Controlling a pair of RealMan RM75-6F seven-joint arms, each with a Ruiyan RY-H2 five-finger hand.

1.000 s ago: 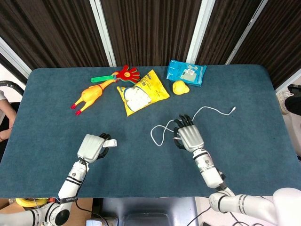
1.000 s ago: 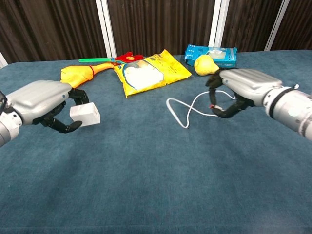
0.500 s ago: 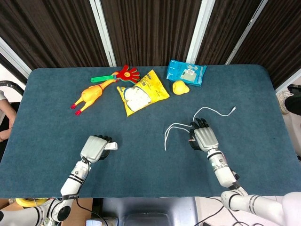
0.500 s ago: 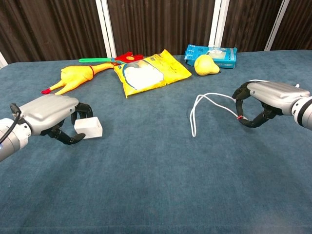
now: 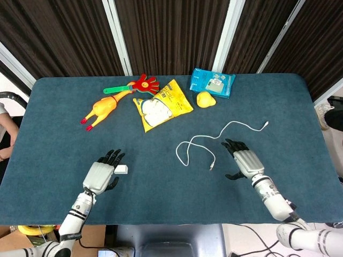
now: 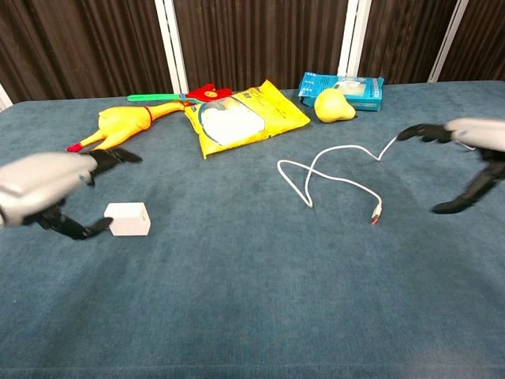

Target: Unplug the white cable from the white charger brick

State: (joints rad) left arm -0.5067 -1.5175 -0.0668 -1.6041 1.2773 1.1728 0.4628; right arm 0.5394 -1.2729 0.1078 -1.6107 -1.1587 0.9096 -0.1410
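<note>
The white charger brick [image 5: 122, 169] [image 6: 128, 219] lies on the blue table, nothing plugged into it. My left hand [image 5: 101, 172] [image 6: 49, 184] sits just left of it, fingers spread, holding nothing. The white cable [image 5: 211, 142] [image 6: 335, 175] lies loose in a curve at mid-table, its plug end [image 5: 211, 167] [image 6: 375, 215] free on the cloth. Just right of that plug my right hand [image 5: 245, 161] [image 6: 472, 158] is open and clear of the cable.
Along the far side lie a yellow rubber chicken [image 5: 101, 111], a red hand-shaped clapper [image 5: 140, 84], a yellow snack bag [image 5: 160, 105], a yellow pear-shaped toy [image 5: 204, 99] and a blue packet [image 5: 213, 82]. The table's front edge [image 5: 177, 220] runs close behind both hands.
Both hands have let go and opened. The charger brick now rests on the table, the cable has dropped into a loose curve, and the right hand has drawn back to the right.
</note>
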